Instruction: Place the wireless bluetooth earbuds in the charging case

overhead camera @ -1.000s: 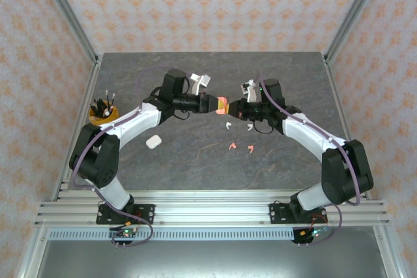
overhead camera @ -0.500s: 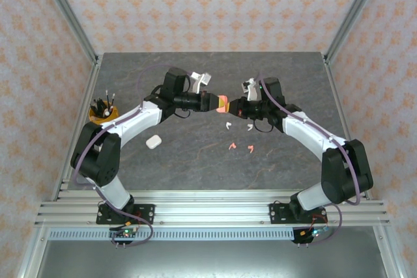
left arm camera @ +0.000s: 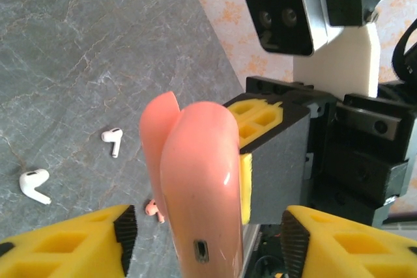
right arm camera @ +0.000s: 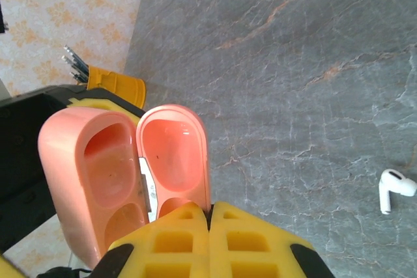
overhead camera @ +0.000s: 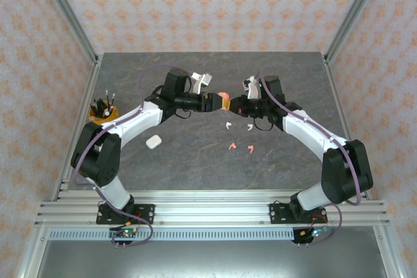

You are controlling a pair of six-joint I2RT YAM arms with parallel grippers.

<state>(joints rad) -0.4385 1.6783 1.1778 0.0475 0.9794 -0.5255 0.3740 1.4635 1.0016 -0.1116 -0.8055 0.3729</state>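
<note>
Aloft over the grey table (overhead camera: pixel 130 76), the salmon-pink charging case (overhead camera: pixel 223 99) hangs open between the two arms, its lid swung beside its hollow body. The right gripper (right arm camera: pixel 210 216) has its yellow fingers pressed together, pinching the case at the lid's edge. The left gripper (left arm camera: pixel 210 234) sits on the case's other side with its fingers spread wide; the case stands between them, and neither pad appears to touch it. Just toward the arm bases from the case, two white earbuds (overhead camera: pixel 227 124) (overhead camera: pixel 249 127) lie on the table, and a little farther the same way lie two salmon-pink earbuds (overhead camera: pixel 230 145) (overhead camera: pixel 250 148). A white charging case (overhead camera: pixel 154 141) rests well left of the pink case, with a yellow pen cup (overhead camera: pixel 101 115) farther left again.
</note>
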